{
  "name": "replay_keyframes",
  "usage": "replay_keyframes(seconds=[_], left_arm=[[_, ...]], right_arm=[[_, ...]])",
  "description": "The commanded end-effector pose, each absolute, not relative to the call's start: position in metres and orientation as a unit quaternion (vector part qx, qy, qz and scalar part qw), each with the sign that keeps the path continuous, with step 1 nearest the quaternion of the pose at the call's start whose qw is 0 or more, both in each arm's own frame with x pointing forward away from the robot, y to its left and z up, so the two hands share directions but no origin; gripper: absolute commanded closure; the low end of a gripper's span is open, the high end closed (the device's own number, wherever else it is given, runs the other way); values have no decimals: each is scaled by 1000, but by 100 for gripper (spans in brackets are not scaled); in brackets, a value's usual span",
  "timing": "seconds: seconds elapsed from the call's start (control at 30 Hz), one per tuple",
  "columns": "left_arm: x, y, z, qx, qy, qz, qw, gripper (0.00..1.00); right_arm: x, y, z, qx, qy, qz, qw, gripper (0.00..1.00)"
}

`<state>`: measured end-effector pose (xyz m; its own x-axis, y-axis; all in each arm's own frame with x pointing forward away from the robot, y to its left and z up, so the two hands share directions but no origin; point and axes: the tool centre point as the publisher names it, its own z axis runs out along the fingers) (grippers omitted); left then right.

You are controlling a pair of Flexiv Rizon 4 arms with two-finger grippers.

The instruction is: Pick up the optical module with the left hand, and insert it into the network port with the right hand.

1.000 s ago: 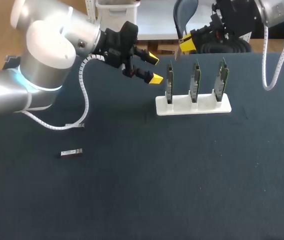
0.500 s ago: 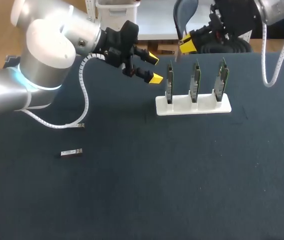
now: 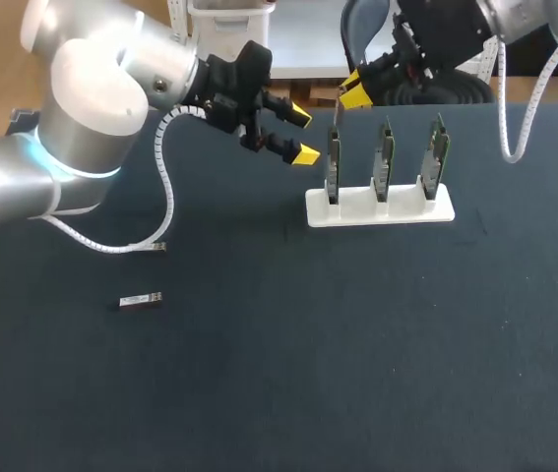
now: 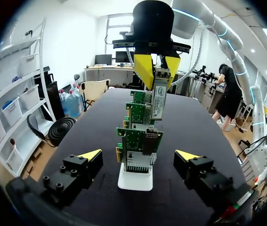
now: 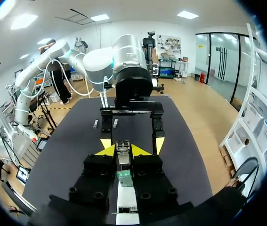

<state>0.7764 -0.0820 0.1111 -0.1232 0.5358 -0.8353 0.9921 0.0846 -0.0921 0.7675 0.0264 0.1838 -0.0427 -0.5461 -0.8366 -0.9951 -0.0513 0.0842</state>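
Note:
My right gripper (image 3: 353, 91) is shut on a silver optical module (image 3: 337, 114), which hangs just above the leftmost of three upright green boards (image 3: 334, 167) in a white stand (image 3: 379, 208). From the left wrist, the module (image 4: 157, 96) hangs from the right gripper (image 4: 157, 70) above the nearest board's metal port (image 4: 152, 136). From the right wrist, the module (image 5: 122, 151) sits between the right gripper's (image 5: 123, 150) yellow tips over a board (image 5: 124, 177). My left gripper (image 3: 302, 135) stands open beside the stand's left end with nothing in it, and its own view shows the left gripper (image 4: 138, 157) facing the boards.
A second optical module (image 3: 141, 300) lies on the dark table at the left. A white cable (image 3: 165, 211) from the left arm drapes onto the table near it. The table's front half is bare dark cloth (image 3: 357, 374).
My right gripper has shifted slightly left with the module, nearer over the leftmost board. The left arm has not moved.

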Motion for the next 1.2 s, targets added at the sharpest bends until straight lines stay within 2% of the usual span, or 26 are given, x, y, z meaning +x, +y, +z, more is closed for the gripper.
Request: replay_keyframes(seconds=[0.03,1.2], left_arm=[[779,-83,111,579,662,-352,321,0],[779,-83,111,579,662,-352,321,0]], right_arm=[[763,32,180,-622,626,358,304,100],[760,27,167,-612,653,323,307,100]])
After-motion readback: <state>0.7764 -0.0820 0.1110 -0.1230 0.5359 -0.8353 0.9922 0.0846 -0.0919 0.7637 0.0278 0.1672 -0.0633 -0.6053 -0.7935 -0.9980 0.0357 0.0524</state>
